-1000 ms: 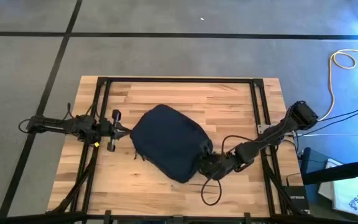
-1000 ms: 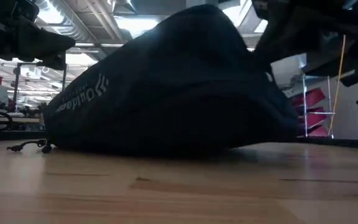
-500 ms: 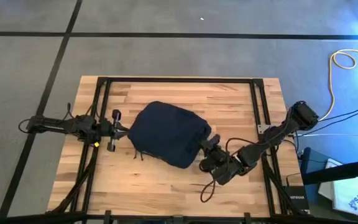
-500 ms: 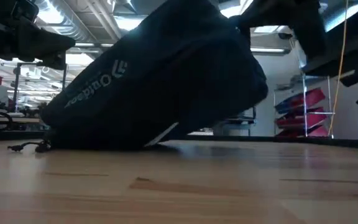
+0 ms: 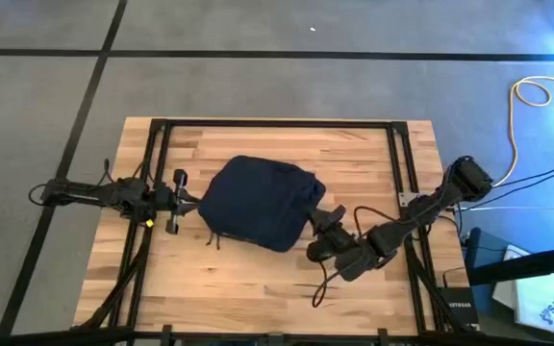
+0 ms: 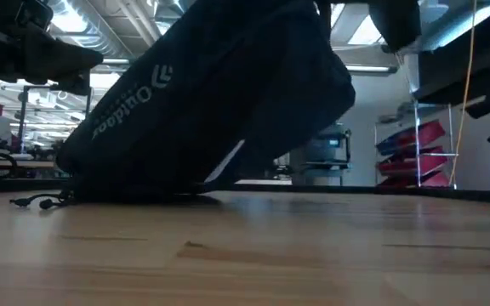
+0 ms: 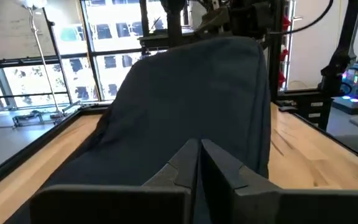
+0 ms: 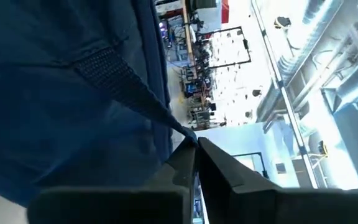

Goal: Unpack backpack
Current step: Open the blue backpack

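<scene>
The dark navy backpack point(image 5: 261, 204) sits mid-table, tipped up. Its left end point(image 6: 117, 191) rests on the wood and its right end point(image 6: 330, 76) is raised clear. My right gripper point(image 5: 317, 219) is at that raised right end, shut on the backpack's fabric. My left gripper point(image 5: 192, 203) stays low at the backpack's left end with its fingers shut point(image 7: 199, 155); the backpack's wall point(image 7: 191, 87) fills its view. A white logo point(image 6: 134, 98) shows on the side facing the low camera. My left gripper's shut fingertips stand right at the backpack's left end; I cannot tell whether they touch it or hold anything. My right gripper pinches a pointed bit of fabric point(image 8: 182, 134) where a mesh strap point(image 8: 123, 81) meets the backpack's right end, between its two fingers. That end hangs lifted from the hold, and the left end stays on the table.
A black metal frame point(image 5: 277, 125) runs round the tabletop. A black cable point(image 5: 327, 288) attached to my right arm loops above the wood. A drawstring point(image 6: 32, 201) trails from the backpack's left end. Bare wood point(image 5: 229, 288) lies along the near edge.
My right gripper has risen and drawn toward the table's far edge with the backpack's right end. The backpack has tipped up, its right end lifted clear of the table, while its left end has stayed down in place.
</scene>
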Controlling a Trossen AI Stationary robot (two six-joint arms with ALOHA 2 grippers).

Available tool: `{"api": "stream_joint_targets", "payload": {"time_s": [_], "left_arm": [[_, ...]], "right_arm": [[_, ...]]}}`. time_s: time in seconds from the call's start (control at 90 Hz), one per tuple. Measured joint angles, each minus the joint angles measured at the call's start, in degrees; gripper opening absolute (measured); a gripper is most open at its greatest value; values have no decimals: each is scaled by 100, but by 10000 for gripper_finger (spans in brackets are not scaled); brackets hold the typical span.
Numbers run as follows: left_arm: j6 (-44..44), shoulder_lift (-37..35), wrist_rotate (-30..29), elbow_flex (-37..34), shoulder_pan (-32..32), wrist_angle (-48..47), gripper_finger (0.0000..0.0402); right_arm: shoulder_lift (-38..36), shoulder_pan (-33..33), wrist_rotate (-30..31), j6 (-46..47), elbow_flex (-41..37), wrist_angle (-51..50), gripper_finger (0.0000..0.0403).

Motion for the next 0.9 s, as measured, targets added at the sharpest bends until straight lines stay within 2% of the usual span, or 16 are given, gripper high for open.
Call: {"api": "stream_joint_targets", "payload": {"time_s": [0.3,0.478,0.744,0.9], "left_arm": [[53,1,1,0,0,0,3],[59,0,-1,0,0,0,3],[66,-1,-7,0,-2,0,3],[66,1,-20,0,0,2,3]], "right_arm": [[-28,-2,-88,-353,2,496,0],[-28,7,-243,-804,2,1201,0],[-28,202,-983,-1432,2,1911,0],[-28,381,-1320,-2035,2,2681,0]]}}
